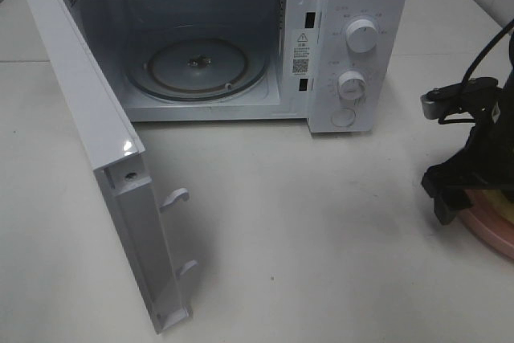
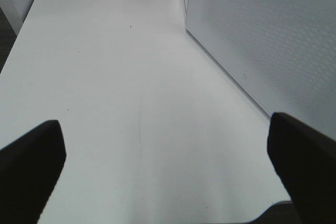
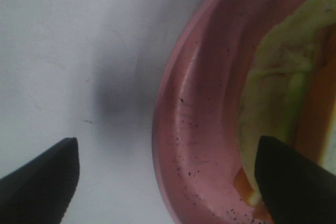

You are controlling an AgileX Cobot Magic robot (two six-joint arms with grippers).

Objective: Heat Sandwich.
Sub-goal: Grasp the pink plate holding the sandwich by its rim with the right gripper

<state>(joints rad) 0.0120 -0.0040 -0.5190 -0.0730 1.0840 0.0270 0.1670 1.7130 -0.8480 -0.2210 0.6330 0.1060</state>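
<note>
The sandwich (image 3: 278, 87) lay on the pink plate (image 3: 194, 129), largely cut off and hidden under the right gripper (image 3: 168, 177), whose jaws were spread wide and held nothing. The left gripper (image 2: 165, 161) likewise gaped, empty, over the table (image 2: 131, 77).

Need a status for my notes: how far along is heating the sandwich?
Done: the microwave door stands wide open and the turntable is bare. In hand: the right gripper, open, has one finger on either side of the pink plate's rim, with the sandwich on the plate and nothing gripped yet. The left gripper hangs open over the table. Left: grip the plate, set it inside, shut the door, turn a dial.
</note>
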